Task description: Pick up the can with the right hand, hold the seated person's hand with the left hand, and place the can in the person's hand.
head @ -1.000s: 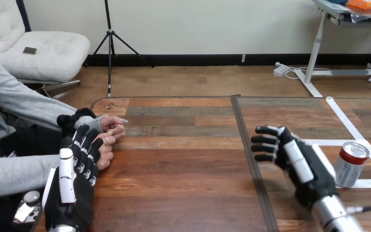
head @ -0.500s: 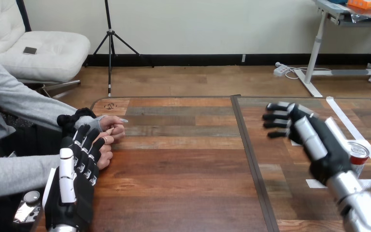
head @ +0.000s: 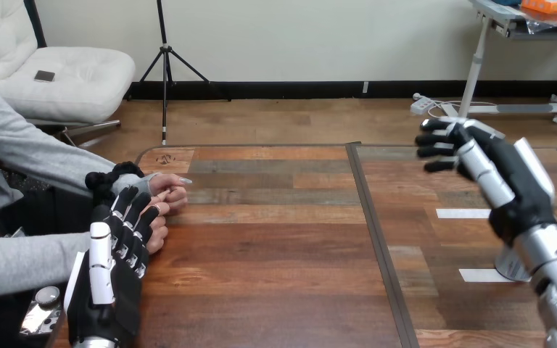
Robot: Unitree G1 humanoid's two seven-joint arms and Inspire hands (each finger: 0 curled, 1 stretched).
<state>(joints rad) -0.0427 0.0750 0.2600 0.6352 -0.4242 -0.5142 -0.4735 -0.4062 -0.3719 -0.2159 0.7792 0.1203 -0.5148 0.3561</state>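
Head view — can (head: 508,265) mostly hidden behind right arm (head: 555,255).

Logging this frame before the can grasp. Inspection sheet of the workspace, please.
surface: wooden table, dark seam down its middle.
job's things: can on the table at the right, mostly hidden behind the right forearm; the person's hands together at the table's left edge.
clutter: white tape strips on the table's right part.
hands: left hand open, fingers straight against the person's hands, not curled round them; right hand open, up in the air, holding nothing.
cables: nothing seen on the table.
surroundings: person seated at the left.
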